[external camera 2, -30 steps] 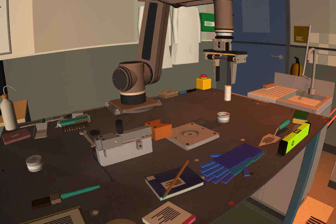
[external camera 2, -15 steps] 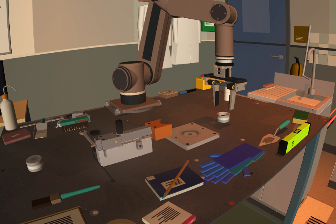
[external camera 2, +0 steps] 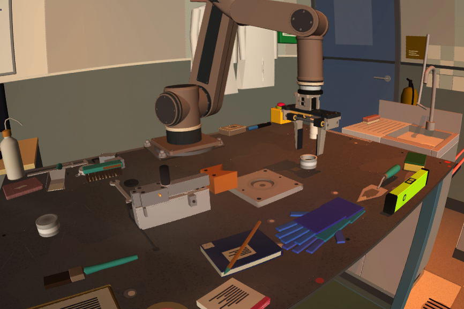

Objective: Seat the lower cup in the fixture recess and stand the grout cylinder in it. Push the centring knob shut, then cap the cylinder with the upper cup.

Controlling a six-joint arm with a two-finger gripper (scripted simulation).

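The white grout cylinder stands on the far side of the table, partly hidden behind my gripper's fingers. My gripper hangs open and empty just above a grey cup that sits open side up on the table. The fixture plate with its round recess lies to the cup's front left, nothing in it. Left of the plate are the orange block and the grey centring mechanism with its black knob. A second grey cup rests near the table's left edge.
The sink unit stands to the right behind the table. A pair of blue gloves, a trowel and a yellow level lie on the right. A notebook with a pencil and a brush lie in front.
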